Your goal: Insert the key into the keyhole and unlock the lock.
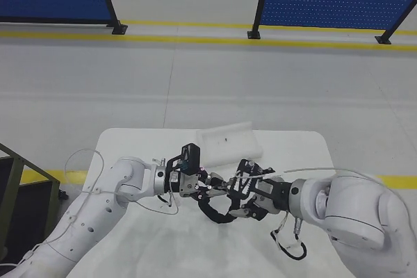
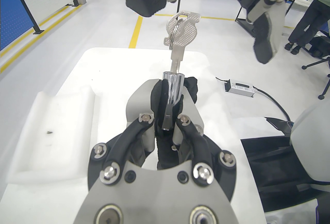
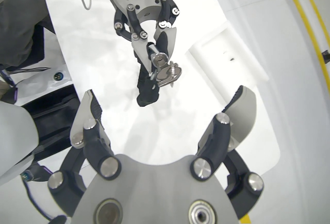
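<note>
While the left gripper has its jaws clamped on the lock, the key sits in its keyhole.
Right gripper faces it with jaws wide apart, key head just ahead of the gap, untouched. Both hang over mid-worktop, foam tray well off to one side.

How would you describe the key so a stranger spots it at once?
Find the white table; above it, the left end effector grips a shiny lock cylinder. The key stands out of that cylinder's end. Unlike the round cylinder, it is flat, with a mesh-textured head and ring.
</note>
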`<control>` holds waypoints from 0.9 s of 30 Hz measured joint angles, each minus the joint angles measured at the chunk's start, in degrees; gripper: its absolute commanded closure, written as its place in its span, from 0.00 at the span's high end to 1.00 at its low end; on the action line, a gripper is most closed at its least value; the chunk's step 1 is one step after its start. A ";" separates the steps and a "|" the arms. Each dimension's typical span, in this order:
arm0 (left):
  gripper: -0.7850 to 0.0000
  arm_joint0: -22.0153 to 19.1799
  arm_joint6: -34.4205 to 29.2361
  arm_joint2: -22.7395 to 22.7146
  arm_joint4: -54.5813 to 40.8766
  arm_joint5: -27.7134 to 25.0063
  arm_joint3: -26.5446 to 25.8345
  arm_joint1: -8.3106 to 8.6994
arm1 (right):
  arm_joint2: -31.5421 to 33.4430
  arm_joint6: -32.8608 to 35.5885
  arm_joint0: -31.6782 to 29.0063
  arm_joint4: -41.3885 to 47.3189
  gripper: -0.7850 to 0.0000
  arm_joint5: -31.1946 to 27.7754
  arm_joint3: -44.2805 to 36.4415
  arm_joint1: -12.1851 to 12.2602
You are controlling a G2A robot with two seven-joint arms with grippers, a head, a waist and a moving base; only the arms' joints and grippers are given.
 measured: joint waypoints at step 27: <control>0.00 0.84 -3.40 1.23 -3.29 0.00 -1.29 1.19 | -12.61 -19.34 12.84 -5.01 0.38 -19.33 -0.50 20.29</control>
